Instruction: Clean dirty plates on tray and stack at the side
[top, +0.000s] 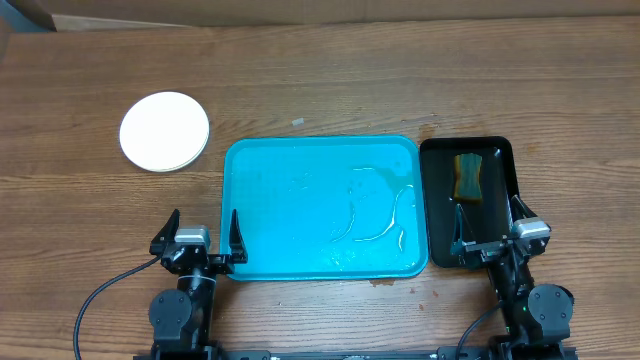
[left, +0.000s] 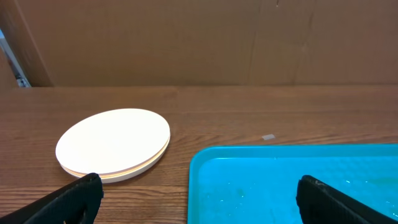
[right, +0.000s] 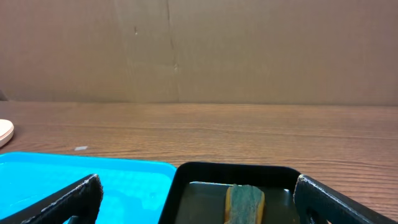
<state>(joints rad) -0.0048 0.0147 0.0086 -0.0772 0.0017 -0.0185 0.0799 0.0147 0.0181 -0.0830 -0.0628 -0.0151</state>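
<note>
The plates (top: 164, 131) sit in one stack on the bare wood at the far left, a white one on top; the left wrist view (left: 114, 143) shows a pale yellowish rim beneath it. The turquoise tray (top: 320, 207) lies mid-table with no plates on it, only wet streaks. My left gripper (top: 200, 238) is open and empty at the tray's front left corner. My right gripper (top: 492, 228) is open and empty over the front of the black tray. The tray also shows in both wrist views (left: 292, 183) (right: 81, 177).
A narrow black tray (top: 505, 160) stands right of the turquoise tray and holds a yellow-green sponge (top: 468, 177), also in the right wrist view (right: 244, 204). A cardboard wall (left: 199, 37) lines the table's far edge. A small scrap (left: 268, 137) lies on the wood.
</note>
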